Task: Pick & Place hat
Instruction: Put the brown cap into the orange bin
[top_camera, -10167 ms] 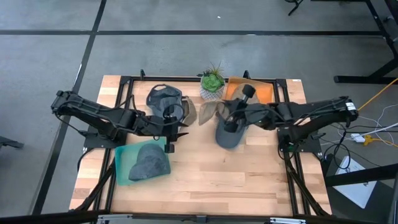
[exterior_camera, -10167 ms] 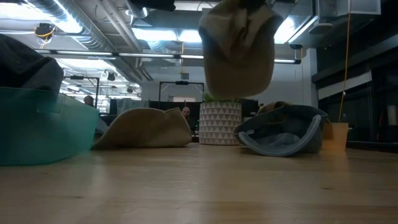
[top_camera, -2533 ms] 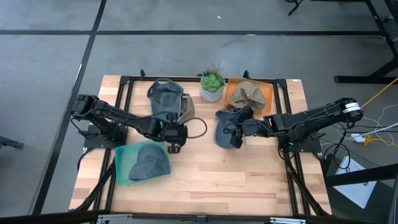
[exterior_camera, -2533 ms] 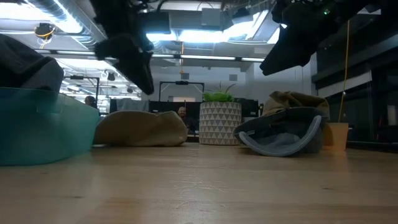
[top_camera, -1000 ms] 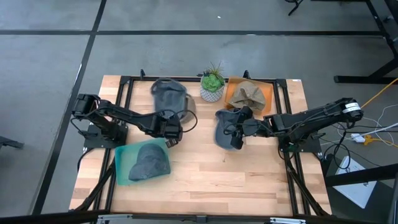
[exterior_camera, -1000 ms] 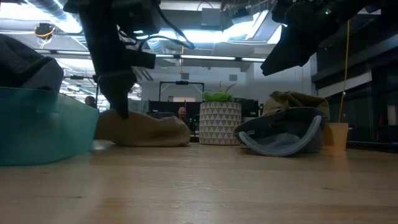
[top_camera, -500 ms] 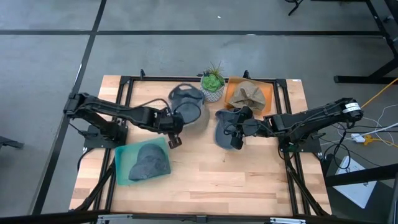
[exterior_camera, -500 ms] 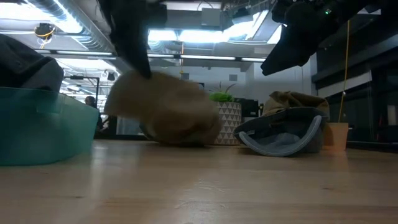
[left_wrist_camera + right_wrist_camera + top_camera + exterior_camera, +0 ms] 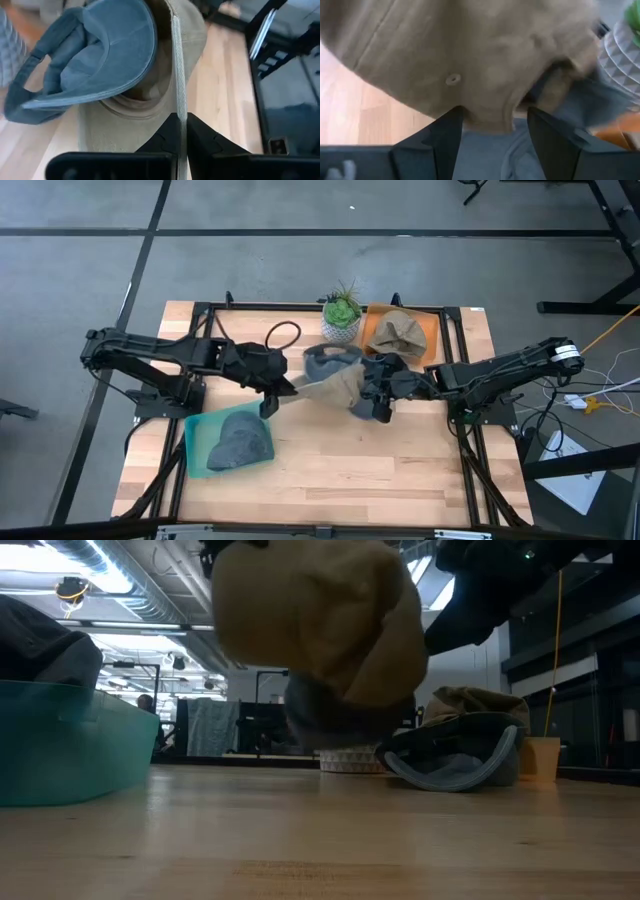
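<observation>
The left gripper (image 9: 280,390), jaws clamped on the brim of a tan hat (image 9: 335,388), holds it above the surface (image 9: 340,465) at frame centre in the high view. The right gripper (image 9: 378,392), jaws apart, sits just right of it over a grey hat (image 9: 455,762). A teal bin (image 9: 200,442) lies lower left.
</observation>
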Tool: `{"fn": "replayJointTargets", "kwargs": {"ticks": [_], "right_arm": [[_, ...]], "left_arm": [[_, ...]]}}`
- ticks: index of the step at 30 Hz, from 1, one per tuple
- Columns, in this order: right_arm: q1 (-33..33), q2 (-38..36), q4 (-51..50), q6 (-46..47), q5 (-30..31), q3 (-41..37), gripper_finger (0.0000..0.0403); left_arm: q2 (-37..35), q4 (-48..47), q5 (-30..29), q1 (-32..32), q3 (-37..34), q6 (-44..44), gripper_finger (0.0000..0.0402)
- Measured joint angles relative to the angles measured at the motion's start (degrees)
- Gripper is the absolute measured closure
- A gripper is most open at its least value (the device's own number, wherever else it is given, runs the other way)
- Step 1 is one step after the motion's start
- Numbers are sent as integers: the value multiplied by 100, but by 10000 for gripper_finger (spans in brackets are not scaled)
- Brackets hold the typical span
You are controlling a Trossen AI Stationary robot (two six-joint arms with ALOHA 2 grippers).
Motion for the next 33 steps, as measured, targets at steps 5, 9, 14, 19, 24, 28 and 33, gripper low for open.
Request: {"fn": "replayJointTargets", "kwargs": {"ticks": [5,9,14,19,24,28,33], "right_arm": [[33,-3,218,-375,-123,2,180],[142,-54,378,-892,-123,2,180],[182,-71,337,-1367,-183,4,180],[178,-78,358,-1250,-322,4,180],[173,-78,779,-1008,415,4,182],[154,-80,999,-915,697,4,191],[173,-80,1366,-864,191,4,208]], "left_arm": [[-51,-26,-196,61,0,-2,392],[-47,-166,-200,301,-59,-41,392],[-47,-221,20,777,-61,175,392],[12,54,111,1083,-61,280,392],[83,361,137,1053,-63,233,391],[45,596,139,991,-63,103,390],[-89,721,-60,979,-15,125,390]]}}
